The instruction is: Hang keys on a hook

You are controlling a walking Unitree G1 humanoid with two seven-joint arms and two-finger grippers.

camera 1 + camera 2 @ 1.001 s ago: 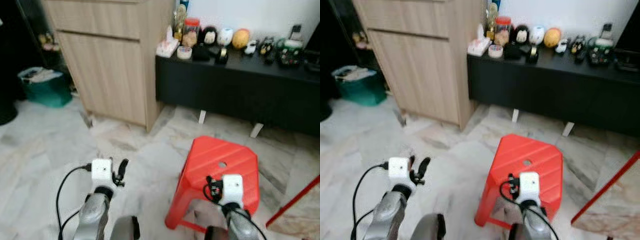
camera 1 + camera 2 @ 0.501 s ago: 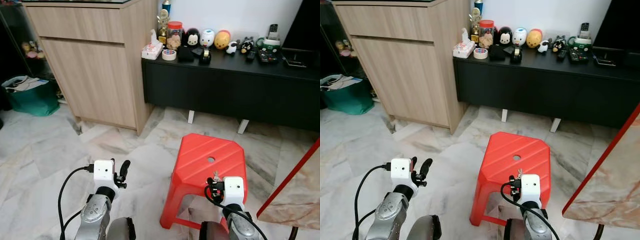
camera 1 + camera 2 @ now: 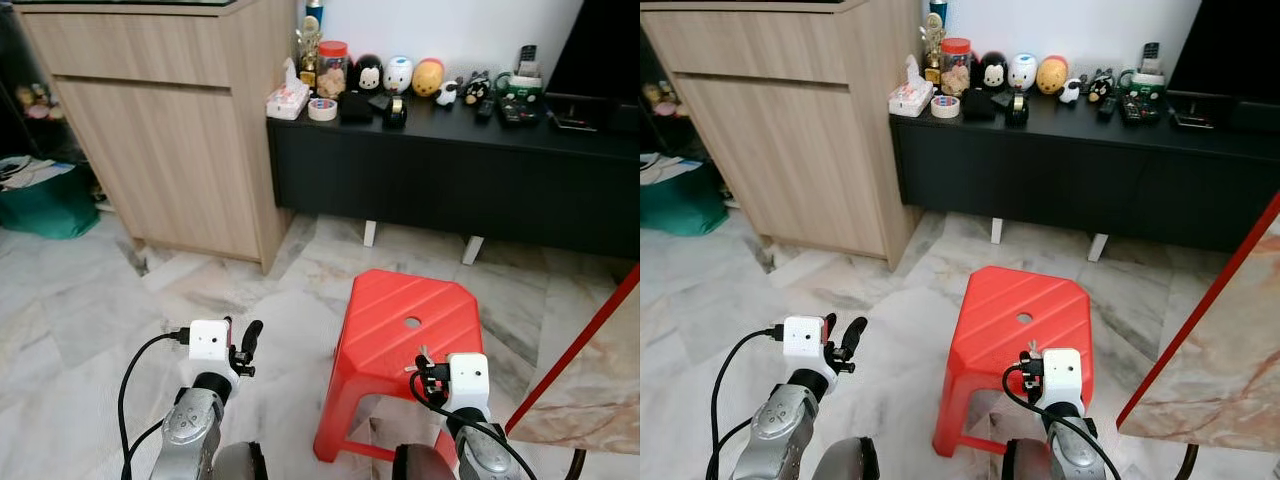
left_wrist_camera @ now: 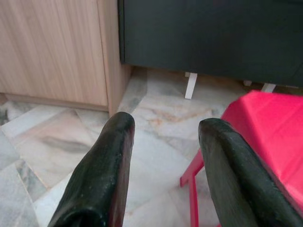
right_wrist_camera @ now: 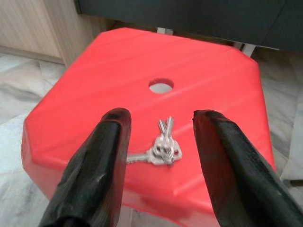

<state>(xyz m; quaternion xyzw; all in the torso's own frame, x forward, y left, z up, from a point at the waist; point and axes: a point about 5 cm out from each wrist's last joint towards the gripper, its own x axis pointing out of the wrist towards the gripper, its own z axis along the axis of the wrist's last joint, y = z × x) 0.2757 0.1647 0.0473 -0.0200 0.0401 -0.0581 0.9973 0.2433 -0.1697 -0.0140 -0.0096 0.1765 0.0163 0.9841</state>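
We see the keys (image 5: 163, 147) lying flat on the red stool (image 5: 94, 109), just on the near-edge side of its centre hole (image 5: 161, 86). Right gripper (image 5: 161, 142) hovers above them, fingers spread, grasping nothing. Left gripper (image 4: 163, 142) is also spread and empty, over the marble floor (image 4: 156, 118) beside the stool.

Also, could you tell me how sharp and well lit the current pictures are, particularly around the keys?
Right wrist view: evenly lit, keys slightly soft on the red stool, right gripper fingers close and blurred. Left wrist view: bright floor, left gripper fingers out of focus. Eye views: sharp, no motion blur, black cabinet front in shadow.
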